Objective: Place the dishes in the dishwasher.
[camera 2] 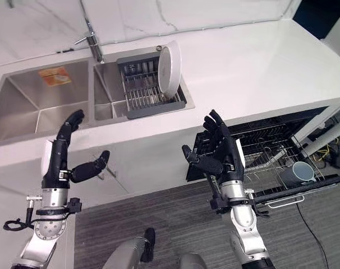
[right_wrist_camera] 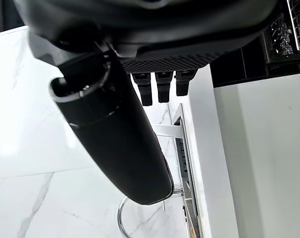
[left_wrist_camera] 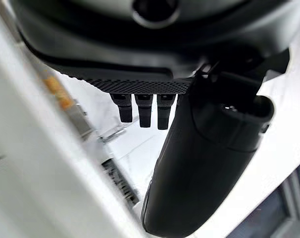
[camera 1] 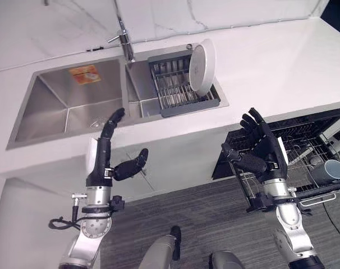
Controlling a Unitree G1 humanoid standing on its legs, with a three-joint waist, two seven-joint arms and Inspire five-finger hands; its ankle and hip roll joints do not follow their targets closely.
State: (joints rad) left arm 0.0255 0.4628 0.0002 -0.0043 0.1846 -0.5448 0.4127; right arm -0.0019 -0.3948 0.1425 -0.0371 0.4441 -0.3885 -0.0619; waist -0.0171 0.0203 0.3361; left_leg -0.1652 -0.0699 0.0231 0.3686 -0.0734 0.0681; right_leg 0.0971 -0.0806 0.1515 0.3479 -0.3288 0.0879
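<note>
A white plate (camera 1: 202,67) is leaning upright in the sink's drying rack (camera 1: 175,84). The left hand (camera 1: 105,154) and right hand (camera 1: 262,148) are hovering empty, fingers spread.

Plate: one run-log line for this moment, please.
plate: upright in sink rack | left hand: open, empty | right hand: open, empty | dishwasher rack: out

One white plate (camera 1: 202,66), one drying rack (camera 1: 175,89), one faucet (camera 1: 124,38), one blue-grey cup (camera 1: 329,170), two sink basins (camera 1: 58,106)

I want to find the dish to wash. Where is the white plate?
The white plate stands on edge at the right end of the dark drying rack in the sink, just right of the faucet.
</note>
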